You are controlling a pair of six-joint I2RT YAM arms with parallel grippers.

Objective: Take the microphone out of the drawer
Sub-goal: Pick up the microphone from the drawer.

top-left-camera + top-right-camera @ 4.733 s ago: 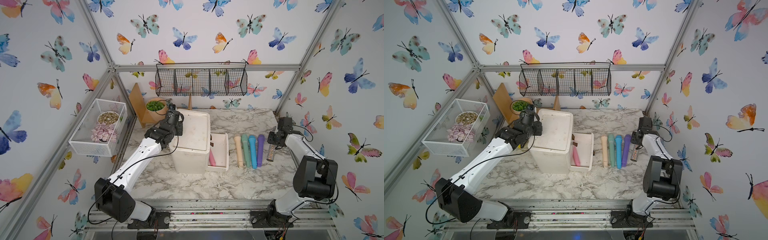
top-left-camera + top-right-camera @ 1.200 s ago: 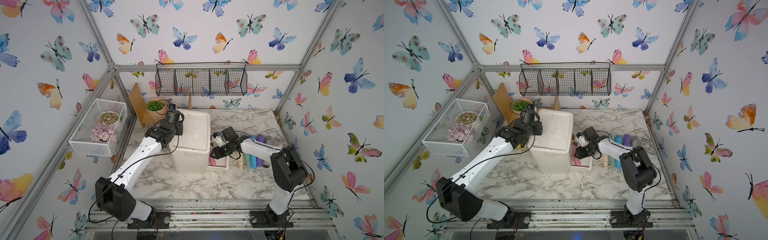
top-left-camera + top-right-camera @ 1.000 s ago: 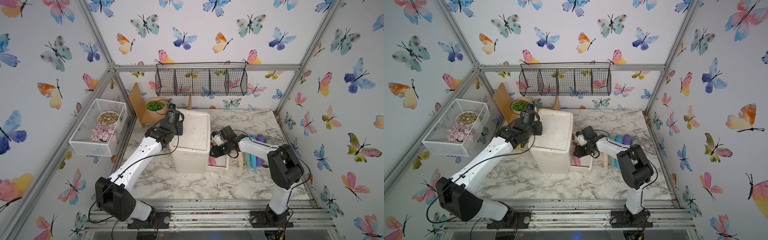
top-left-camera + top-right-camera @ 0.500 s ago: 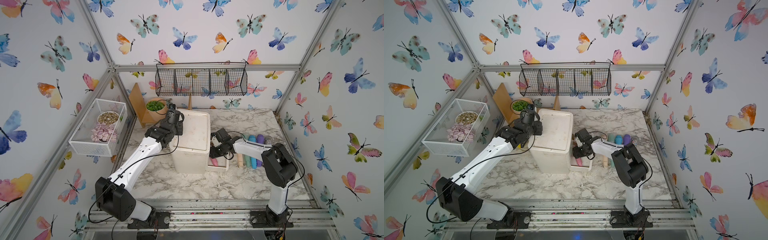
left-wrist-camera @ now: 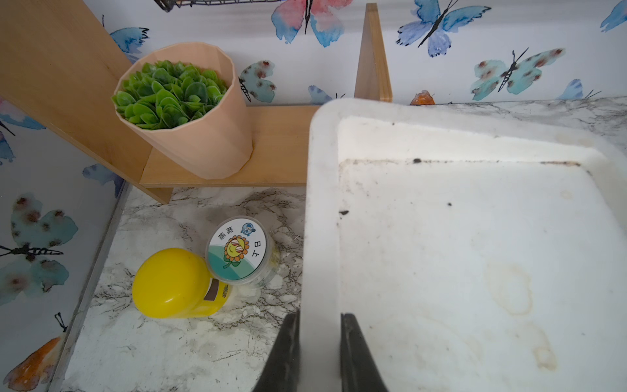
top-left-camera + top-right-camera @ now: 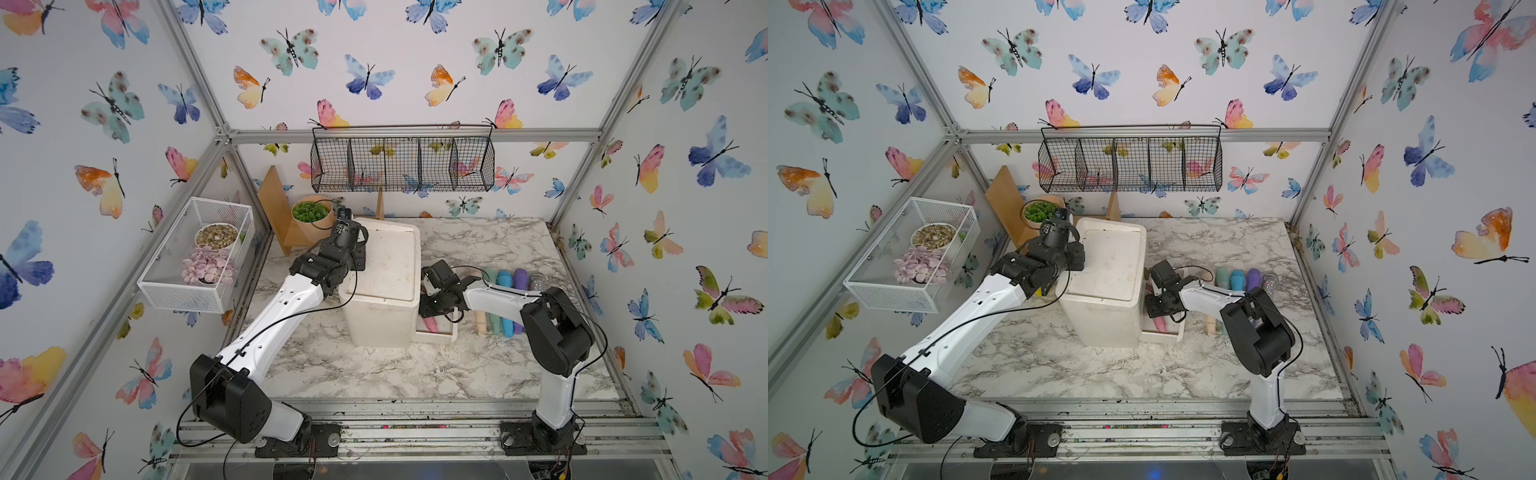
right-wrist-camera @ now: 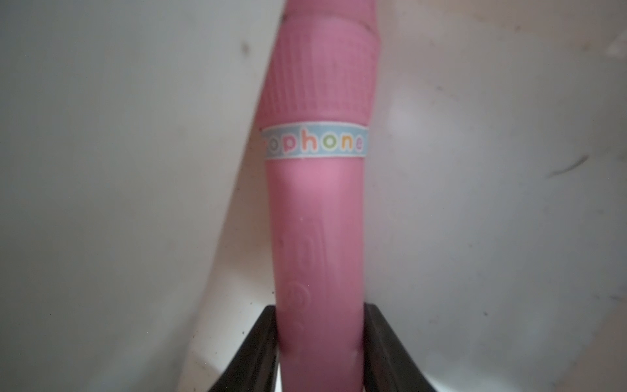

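The right hand (image 7: 321, 307), parked at the right edge of the marble-patterned worktop (image 6: 415, 365) a few seconds ago, has swung left across it and dropped into the open white drawer (image 6: 436, 337). Within the last second its black fingers (image 7: 268, 339) have narrowed, and they now press against both sides of the pink plastic toy microphone (image 7: 315, 203), low on its handle. The microphone lies inside the drawer, close along the wall next to the cabinet, its tail pointing to the near side. With the grip apparently made, the task seems to have passed from reaching to lifting out, which has yet to begin.

The left hand (image 5: 320, 317) has not shifted: it stays clamped on the raised left rim of the white plastic cabinet (image 6: 386, 266), seemingly to steady it.

The microphone is a smooth, matte, round-sectioned stick, with a finely ribbed band above a pale-blue label printed in coloured letters and faint swirls embossed on the handle. The drawer's walls are glossy, scuffed and speckled with grit; the cabinet's recessed top is stained. To the right, a row of pastel microphones (image 6: 505, 291) lies side by side on the worktop.
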